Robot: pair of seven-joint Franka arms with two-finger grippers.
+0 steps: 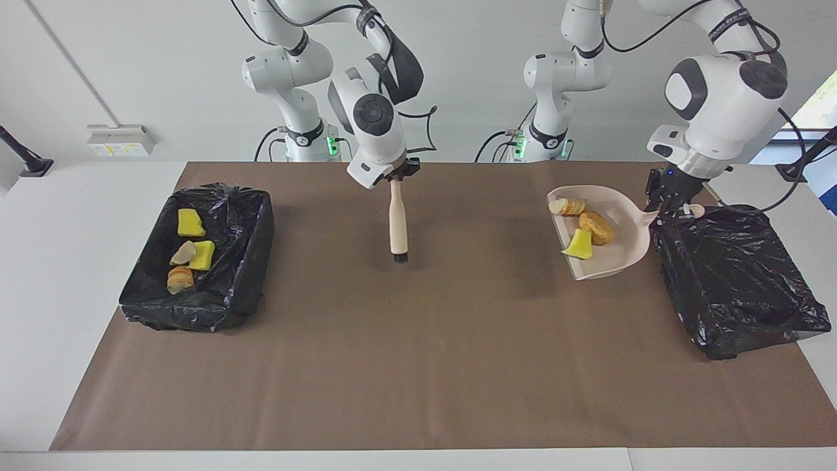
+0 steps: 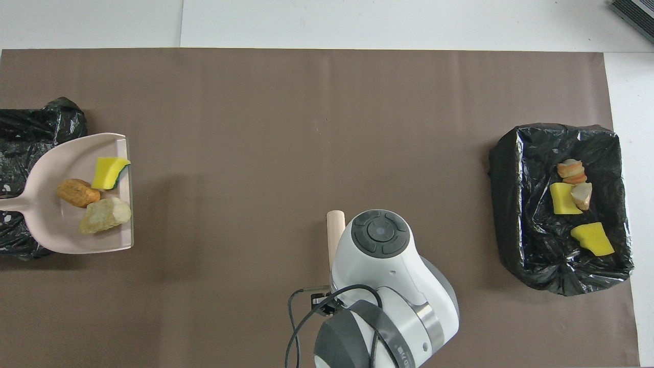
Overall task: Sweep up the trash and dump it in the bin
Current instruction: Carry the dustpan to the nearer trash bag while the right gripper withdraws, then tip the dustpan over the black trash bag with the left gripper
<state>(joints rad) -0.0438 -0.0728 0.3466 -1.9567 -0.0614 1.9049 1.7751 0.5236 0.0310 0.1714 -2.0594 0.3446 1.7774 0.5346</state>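
The left gripper, bent down from a raised elbow, clamps the thin handle of a smooth pink dustpan carrying three scraps of trash beside a crinkled black-bagged bin. The right gripper, jaws closed on a pale wooden brush, hangs it bristles-down over brown paper. Four scraps lie in the other bin.
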